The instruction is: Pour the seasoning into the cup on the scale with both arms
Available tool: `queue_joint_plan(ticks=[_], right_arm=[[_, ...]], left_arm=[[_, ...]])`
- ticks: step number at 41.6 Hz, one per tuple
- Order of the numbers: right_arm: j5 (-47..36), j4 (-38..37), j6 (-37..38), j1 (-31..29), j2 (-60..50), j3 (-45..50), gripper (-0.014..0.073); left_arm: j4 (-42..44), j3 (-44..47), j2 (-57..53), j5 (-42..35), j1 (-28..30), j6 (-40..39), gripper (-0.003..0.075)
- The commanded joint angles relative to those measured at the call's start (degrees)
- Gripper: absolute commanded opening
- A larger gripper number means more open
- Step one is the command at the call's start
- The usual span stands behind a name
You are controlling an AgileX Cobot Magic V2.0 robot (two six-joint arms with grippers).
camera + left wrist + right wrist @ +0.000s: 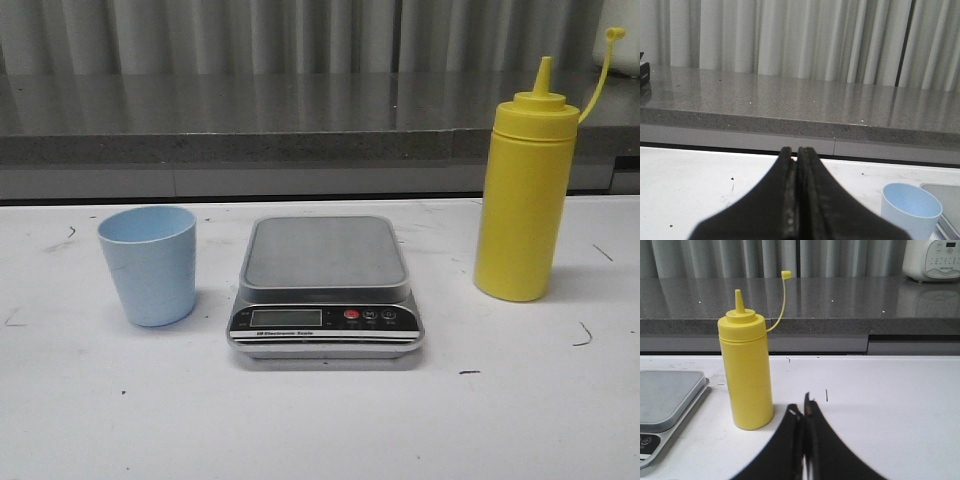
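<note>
A: Left gripper (797, 197), wrist view: black fingers pressed together, nothing between them. Pale blue cup (910, 209) sits ahead and off to one side, on the white table (685, 185), not touched.

B: Right gripper (803, 440): fingers together too, only a hairline seam showing, empty. Yellow squeeze bottle (746, 372) stands upright just ahead of the tips, apart from them.

A: Front view, no arm visible. Cup (148, 263) stands on the table, left of the digital scale (326, 290), near it but not on it. Steel plate bare. Bottle (526, 195) right of the scale, well apart from the cup; tethered cap (614, 34) hangs off, nozzle looks uncovered.

B: Judgement: nothing begun. First job is cup onto scale, left arm.

A: Advice: spread the left fingers wide before closing in, grip the cup low on its wall or across the rim, lightly, since thin plastic will likely flex. Set it centred on the plate.

B: Right arm: open, take the bottle around mid-body, square-on. Squeeze gently; a hard clamp may spurt seasoning early
</note>
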Motion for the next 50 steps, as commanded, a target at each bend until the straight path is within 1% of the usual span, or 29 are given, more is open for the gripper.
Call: queue_joint_plan(ticks=[1,31,39,41,44,48,50], right_arm=[[-5.0,-0.6,0.1,-0.2,-0.9,-0.4,-0.0066],[-5.0,-0.6,0.1,-0.2,-0.9,-0.4,-0.0066],[-7.8,-0.6,0.1,-0.2,-0.9,-0.7,-0.0066],[-7.3,-0.6,0.1,-0.2,-0.9,-1.6,-0.0066],[-5.7,-0.6,0.1,-0.2,-0.9,-4.2,-0.0066],[-1.3,-0.6,0.1,-0.2,-0.9,-9.7,-0.0066],[0.7,-0.6,0.1,-0.2,-0.5,-12.6,-0.0066]], left_arm=[[-0.5,1.4,-0.9,-4.6,0.0,-0.5,-0.0020],[-0.5,1.4,-0.9,-4.6,0.0,-0.5,-0.0020],[-0.5,1.0,-0.9,-5.6,0.0,-0.5,-0.0020],[-0.5,0.1,-0.9,-6.2,0.0,-0.5,-0.0020],[-0.5,-3.5,-0.9,-5.5,0.0,-0.5,-0.0020],[-0.5,-9.8,-0.8,-1.5,0.0,-0.5,-0.0020],[-0.5,-13.4,-0.4,2.0,0.0,-0.5,-0.0020]])
